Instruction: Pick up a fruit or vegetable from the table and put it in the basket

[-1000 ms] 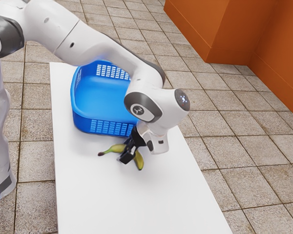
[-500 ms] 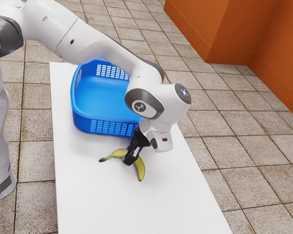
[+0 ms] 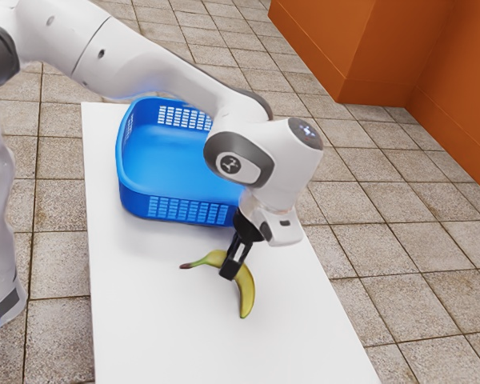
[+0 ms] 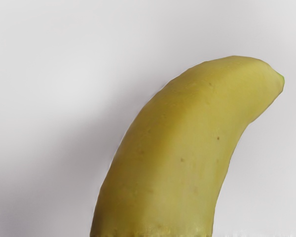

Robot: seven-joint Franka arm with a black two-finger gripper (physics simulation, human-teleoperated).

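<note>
The gripper (image 3: 231, 273) is grasping the banana (image 3: 246, 293); the basket (image 3: 156, 208) is sitting at the exterior view's eleven o'clock from it. A logo (image 3: 230, 165) is showing.

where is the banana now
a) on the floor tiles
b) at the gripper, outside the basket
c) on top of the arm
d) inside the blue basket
b, since the exterior view shows the banana at the gripper, beyond the rim of the blue basket.

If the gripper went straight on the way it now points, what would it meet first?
Past the banana in its jaws, most likely the white table; how much gap lies beneath is unclear.
</note>
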